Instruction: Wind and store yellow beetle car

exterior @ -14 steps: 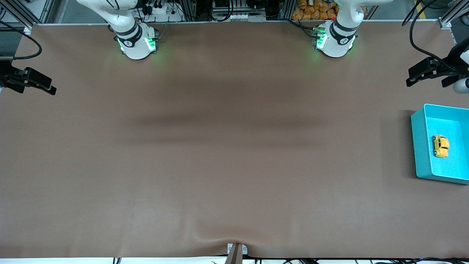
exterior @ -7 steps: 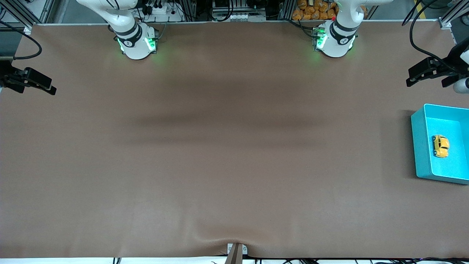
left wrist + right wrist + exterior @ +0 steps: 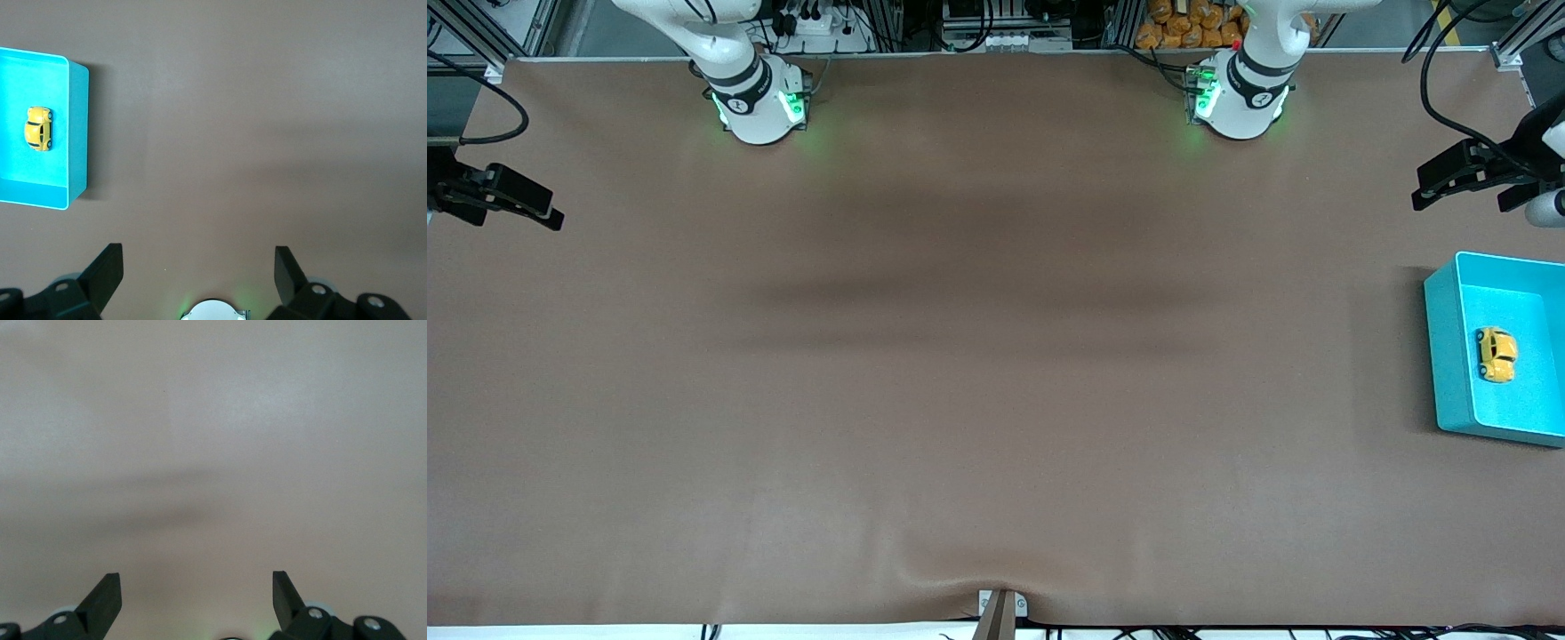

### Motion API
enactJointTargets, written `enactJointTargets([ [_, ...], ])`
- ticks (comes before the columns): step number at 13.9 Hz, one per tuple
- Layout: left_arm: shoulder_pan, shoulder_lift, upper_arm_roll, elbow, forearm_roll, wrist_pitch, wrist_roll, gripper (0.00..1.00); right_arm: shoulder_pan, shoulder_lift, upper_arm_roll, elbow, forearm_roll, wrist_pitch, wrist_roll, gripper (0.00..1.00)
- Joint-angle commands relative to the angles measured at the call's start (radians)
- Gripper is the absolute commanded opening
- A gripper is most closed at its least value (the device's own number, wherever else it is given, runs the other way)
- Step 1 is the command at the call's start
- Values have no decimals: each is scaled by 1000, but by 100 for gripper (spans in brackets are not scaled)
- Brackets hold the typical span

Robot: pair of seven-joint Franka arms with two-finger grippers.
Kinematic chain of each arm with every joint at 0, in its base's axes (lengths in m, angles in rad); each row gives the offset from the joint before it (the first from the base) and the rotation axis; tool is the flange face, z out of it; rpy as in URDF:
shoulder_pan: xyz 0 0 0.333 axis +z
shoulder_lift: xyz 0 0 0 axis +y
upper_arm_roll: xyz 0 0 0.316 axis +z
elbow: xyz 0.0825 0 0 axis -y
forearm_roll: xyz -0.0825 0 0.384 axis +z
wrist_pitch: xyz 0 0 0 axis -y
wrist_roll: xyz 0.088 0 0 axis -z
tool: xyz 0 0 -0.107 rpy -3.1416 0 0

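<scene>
The yellow beetle car (image 3: 1496, 354) lies inside the teal bin (image 3: 1441, 356) at the left arm's end of the table. It also shows in the left wrist view (image 3: 39, 129), small on the floor of the bin (image 3: 78, 133). My left gripper (image 3: 199, 257) is open and empty, held high over the bare table beside the bin. My right gripper (image 3: 197, 583) is open and empty, high over bare brown table. Both grippers show in the front view, as do the arm bases.
The brown table cover (image 3: 996, 356) has a small wrinkle at the edge nearest the front camera. My black grippers hang in the air at the right arm's end (image 3: 498, 196) and at the left arm's end (image 3: 1467, 173), the second a little farther from the front camera than the bin.
</scene>
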Motion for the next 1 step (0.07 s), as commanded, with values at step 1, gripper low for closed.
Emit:
enactJointTargets([
  [1,-3,-7,5,-1,-6,-4,8,100,-3,-2,5,-1,-13,0,1,100],
])
